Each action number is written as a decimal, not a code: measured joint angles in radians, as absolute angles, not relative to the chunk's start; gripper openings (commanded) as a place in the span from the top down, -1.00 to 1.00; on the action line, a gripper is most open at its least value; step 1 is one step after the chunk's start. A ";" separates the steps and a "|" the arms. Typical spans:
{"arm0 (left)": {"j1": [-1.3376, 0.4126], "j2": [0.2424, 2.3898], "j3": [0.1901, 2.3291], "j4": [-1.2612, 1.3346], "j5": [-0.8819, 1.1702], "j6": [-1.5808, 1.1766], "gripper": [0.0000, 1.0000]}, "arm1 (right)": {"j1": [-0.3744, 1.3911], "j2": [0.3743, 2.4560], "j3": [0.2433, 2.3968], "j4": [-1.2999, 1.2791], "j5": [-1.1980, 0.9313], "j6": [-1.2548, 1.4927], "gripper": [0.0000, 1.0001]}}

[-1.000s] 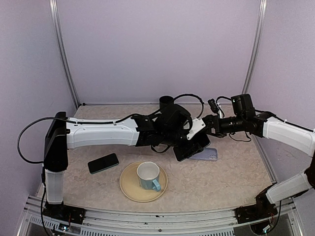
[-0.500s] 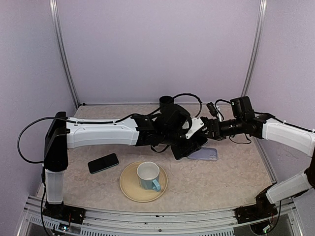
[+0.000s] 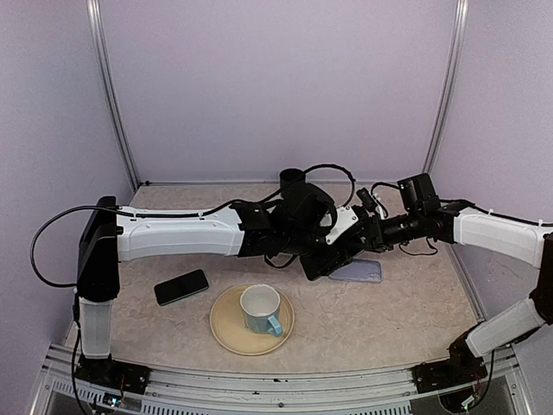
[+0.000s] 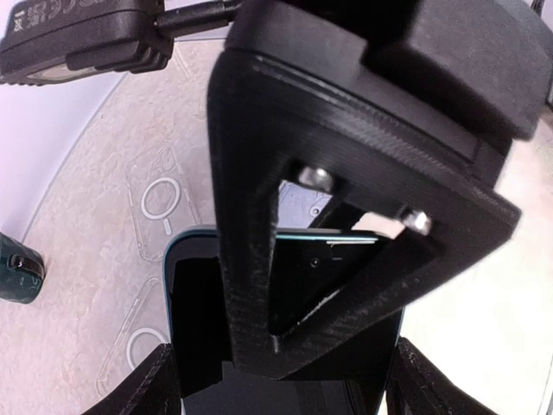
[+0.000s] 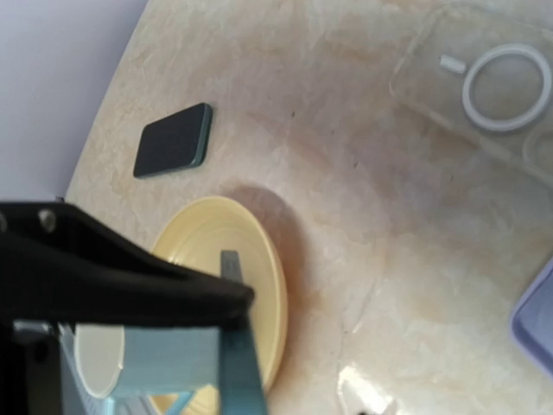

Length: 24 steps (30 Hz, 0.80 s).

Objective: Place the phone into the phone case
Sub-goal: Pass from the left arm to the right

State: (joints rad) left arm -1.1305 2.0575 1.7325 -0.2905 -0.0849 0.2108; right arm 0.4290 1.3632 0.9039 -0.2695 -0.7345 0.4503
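left pincer (image 4: 285, 389) wide-set, clamped across the black teal-edged slab phone (image 4: 197, 311), held up over mid-table. right pincer (image 3: 356, 245) straddles its far edge, grip unclear. lilac soft phone case (image 3: 365, 271) lies at phone's 4 o'clock on beige marbled table (image 3: 415, 320).

Your top view sits high behind the arm bases (image 3: 108, 373), tilted down over the whole desk (image 3: 389, 311), left wrist view pressed very close, facing down, right wrist view higher up, sharing plate (image 3: 223, 328) and cup (image 3: 259, 307) with top.
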 measured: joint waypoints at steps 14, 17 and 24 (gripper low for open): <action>-1.131 2.058 1.717 -0.281 -0.091 0.210 -0.11 | 0.433 1.365 0.906 -0.276 -0.775 0.471 1.00; -1.131 2.058 1.708 -0.264 -0.091 0.208 -0.49 | 0.433 1.365 0.906 -0.277 -0.767 0.473 1.00; -1.124 2.033 1.654 -0.227 -0.081 0.186 -0.85 | 0.418 1.349 0.906 -0.281 -0.735 0.466 1.00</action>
